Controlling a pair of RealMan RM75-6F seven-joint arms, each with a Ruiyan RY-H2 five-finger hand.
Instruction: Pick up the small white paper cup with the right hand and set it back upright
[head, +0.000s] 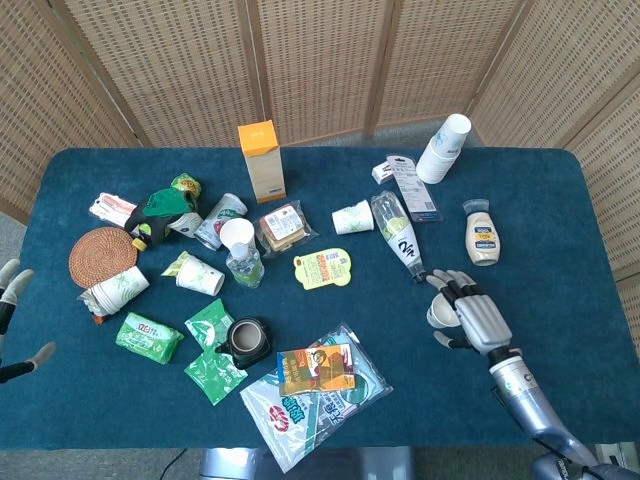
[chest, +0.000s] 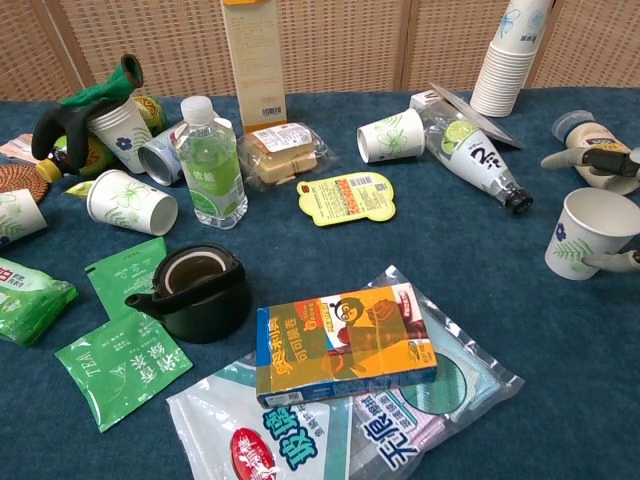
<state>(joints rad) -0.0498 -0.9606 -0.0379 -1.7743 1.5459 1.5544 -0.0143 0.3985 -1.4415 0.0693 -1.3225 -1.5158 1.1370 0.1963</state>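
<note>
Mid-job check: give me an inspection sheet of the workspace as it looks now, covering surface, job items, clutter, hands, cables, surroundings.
Surface: table covered in dark blue cloth.
Job items: cup near the right edge, upright, mouth open upward.
Clutter: cup stack, mayo bottle, lying bottle, orange carton, teapot, snack box, tea packets, coaster.
Hands: right hand over the cup, fingers around it; a firm grip cannot be confirmed. Left hand at the left edge, fingers apart, holding nothing.
Cables: a thin dark one on the floor at the table's front edge.
Surroundings: woven screens behind the table.
</note>
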